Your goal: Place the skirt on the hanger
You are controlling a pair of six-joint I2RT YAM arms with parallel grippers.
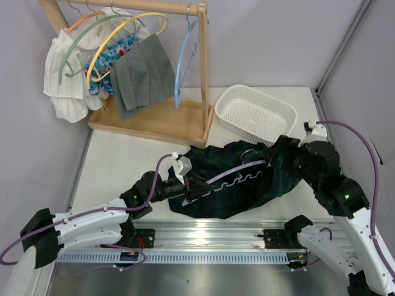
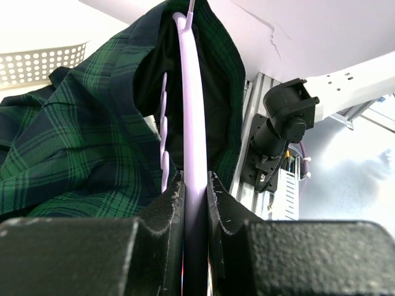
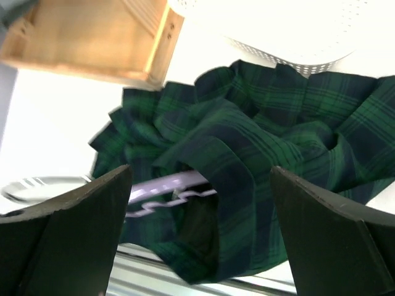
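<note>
While the left gripper [image 2: 196, 185] holds the hanger in the skirt, clamped tight on one end of the hanger [image 2: 192, 123] with the lavender bar pinched flat between its pads, the rest of the job falls to the right gripper [image 3: 200, 172], which hovers over the skirt [image 1: 247, 185] with its jaws spread wide and nothing between them. The skirt lies bunched on the table [image 1: 123, 160] between the two arms, just in front of the white basket [image 1: 256, 111]. The far end of the hanger runs under a band of plaid that looks like the waistband, so one shoulder seems threaded and the near one bare. To do this step well, the right arm should come down on the loose edge of that band, close to where the lavender bar disappears, and pinch one layer of cloth only, not the plastic beneath it. Then it should draw the band along the bar toward the left arm, low and slow, so that the pleats do not catch on the scalloped lower rail. The left arm helps most by holding level and firm; any tilt may let the threaded end slide out. I cannot tell whether the hook is clear of the fabric, so it is worth checking before lifting.
</note>
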